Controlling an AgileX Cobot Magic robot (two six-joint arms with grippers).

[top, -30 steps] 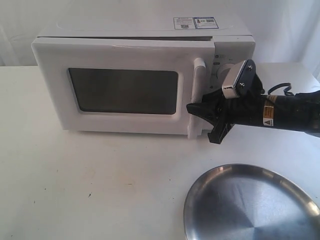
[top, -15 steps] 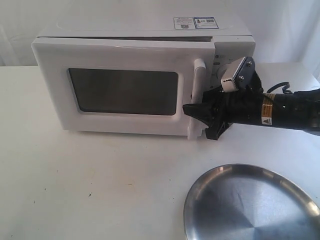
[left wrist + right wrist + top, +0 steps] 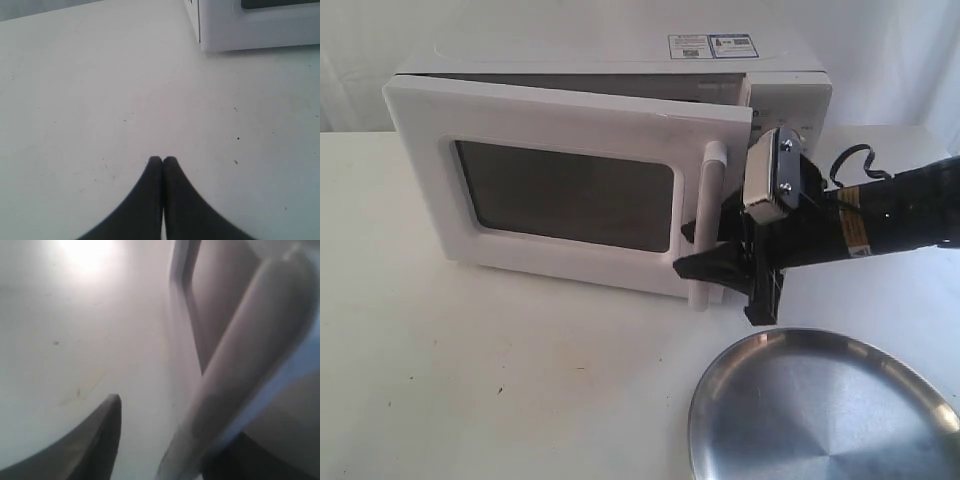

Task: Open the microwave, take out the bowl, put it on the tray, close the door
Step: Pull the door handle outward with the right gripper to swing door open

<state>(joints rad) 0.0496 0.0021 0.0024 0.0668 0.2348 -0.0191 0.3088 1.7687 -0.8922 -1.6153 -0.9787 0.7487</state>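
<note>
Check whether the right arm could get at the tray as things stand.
Probably yes: the right gripper is at the door handle, and the tray lies close by, with nothing between them.

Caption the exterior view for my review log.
Right hand hooks the handle, door ajar on the microwave, tray nearby.

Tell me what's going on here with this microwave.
The right claw straddles the vertical handle of the door, which stands partly open on the microwave. The left claw is shut over the table. The tray holds nothing yet, and no bowl is in view.
</note>
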